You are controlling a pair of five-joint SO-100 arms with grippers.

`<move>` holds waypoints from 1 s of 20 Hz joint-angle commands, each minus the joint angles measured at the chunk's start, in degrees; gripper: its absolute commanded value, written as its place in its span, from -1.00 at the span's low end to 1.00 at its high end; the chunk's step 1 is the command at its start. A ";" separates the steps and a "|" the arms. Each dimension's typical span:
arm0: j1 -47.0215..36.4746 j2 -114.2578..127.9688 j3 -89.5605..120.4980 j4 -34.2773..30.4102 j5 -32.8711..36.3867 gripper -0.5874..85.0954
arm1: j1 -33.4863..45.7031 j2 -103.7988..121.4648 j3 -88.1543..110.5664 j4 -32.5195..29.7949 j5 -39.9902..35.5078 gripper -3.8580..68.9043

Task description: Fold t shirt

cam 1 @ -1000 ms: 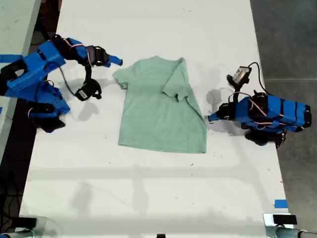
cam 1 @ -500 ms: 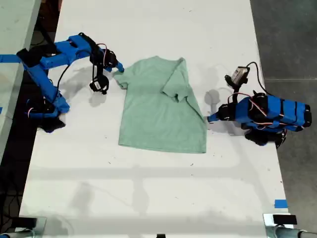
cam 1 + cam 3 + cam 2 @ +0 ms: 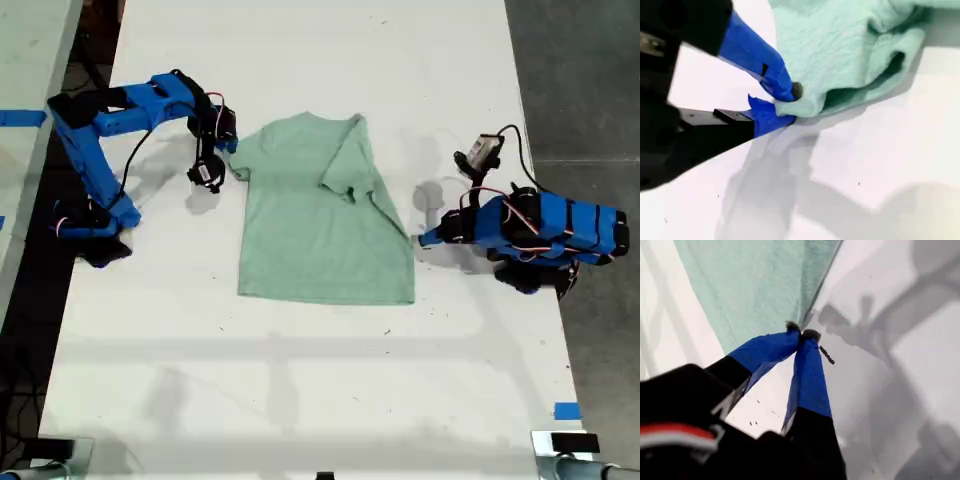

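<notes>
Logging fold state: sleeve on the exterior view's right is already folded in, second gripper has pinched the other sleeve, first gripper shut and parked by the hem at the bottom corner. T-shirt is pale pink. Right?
Not quite: the t shirt is pale mint green, not pink, as the exterior view shows. The rest stands: one sleeve is folded in, my second gripper pinches the other sleeve, and my first gripper rests shut by the side edge near the hem.

White table [image 3: 300, 400] on dark grey floor [image 3: 580, 80].
</notes>
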 commanded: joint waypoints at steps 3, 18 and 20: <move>-3.52 8.26 -0.97 5.36 -5.54 -0.99 | -0.53 0.70 1.85 -1.76 -0.62 -0.85; 30.41 -22.24 -55.02 10.37 -23.12 -0.86 | -0.79 0.70 1.76 -1.85 -0.97 -0.86; 30.06 -23.91 -55.02 9.76 -23.91 -0.75 | -0.88 0.70 1.76 -1.93 -1.14 -0.86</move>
